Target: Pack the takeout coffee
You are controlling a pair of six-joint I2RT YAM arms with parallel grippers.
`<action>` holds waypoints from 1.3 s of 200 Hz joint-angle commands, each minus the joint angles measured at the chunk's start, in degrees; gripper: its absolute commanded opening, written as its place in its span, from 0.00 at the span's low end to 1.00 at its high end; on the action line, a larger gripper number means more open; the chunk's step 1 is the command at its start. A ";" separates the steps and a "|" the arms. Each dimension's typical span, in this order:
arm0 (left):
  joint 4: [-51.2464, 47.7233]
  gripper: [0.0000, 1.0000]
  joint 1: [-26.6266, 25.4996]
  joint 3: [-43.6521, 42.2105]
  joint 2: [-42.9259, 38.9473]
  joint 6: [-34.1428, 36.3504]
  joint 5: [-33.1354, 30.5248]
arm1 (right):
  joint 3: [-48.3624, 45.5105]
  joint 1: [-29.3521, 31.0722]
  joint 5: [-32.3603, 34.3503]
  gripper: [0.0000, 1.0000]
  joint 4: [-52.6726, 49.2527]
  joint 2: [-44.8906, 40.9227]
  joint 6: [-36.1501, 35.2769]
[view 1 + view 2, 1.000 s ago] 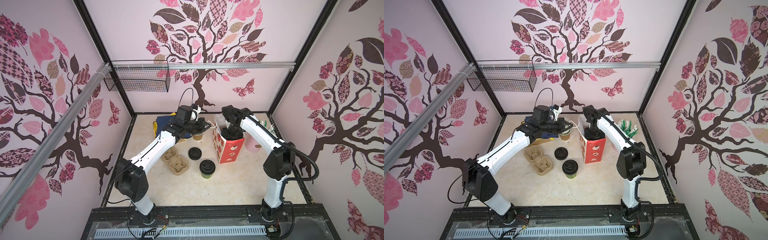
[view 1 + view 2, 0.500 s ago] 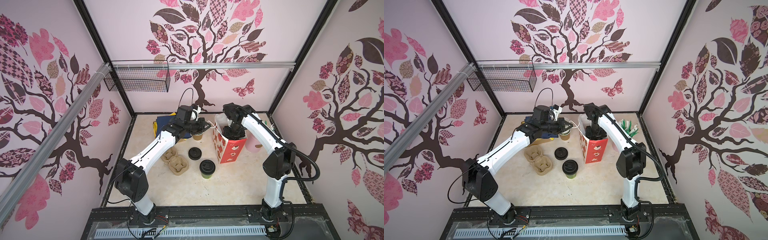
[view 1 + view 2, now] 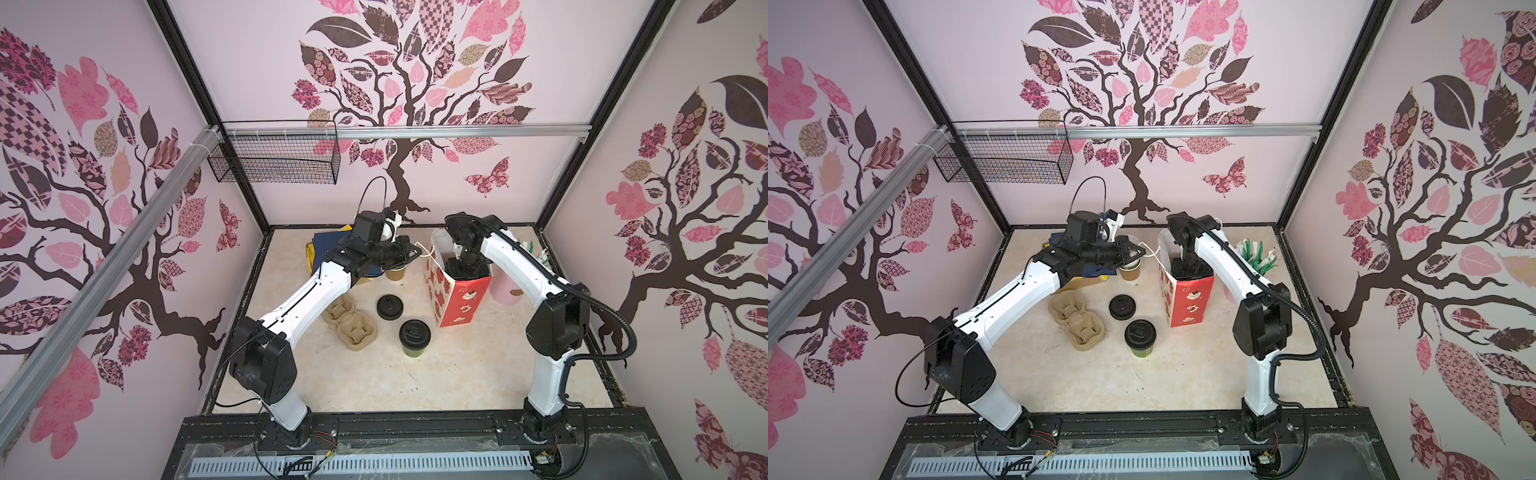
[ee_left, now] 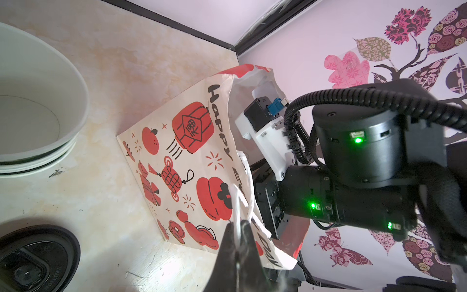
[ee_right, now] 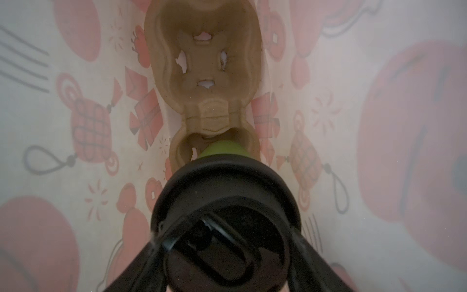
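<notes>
- The left tool [image 4: 237, 225] is clamped on the handle [image 4: 237, 199] of the bag [image 3: 457, 299]; a slip would collapse its mouth.
- The right tool [image 5: 225, 242] grips a green cup [image 5: 222, 149] inside the bag, at the carrier [image 5: 204, 63]; misaligned, it may tip.
- The second green cup [image 3: 414, 338] stands on the counter [image 3: 374, 382].

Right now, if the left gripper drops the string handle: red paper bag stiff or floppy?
Probably floppy up top: the red paper bag has a crumpled rim, and its print shows through the walls. Likely light and easy to tip, standing tall on a narrow base. The carrier inside may stiffen the bottom.
</notes>
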 commanded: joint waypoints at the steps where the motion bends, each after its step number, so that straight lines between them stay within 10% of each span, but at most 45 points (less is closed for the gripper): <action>1: -0.60 0.00 0.17 0.08 -1.31 0.98 0.01 | -1.02 -0.26 0.23 0.65 2.47 0.81 -0.24; 260: -1.18 0.00 0.28 0.46 -0.98 1.42 0.05 | -3.10 -0.43 -0.74 0.65 4.98 2.08 -0.30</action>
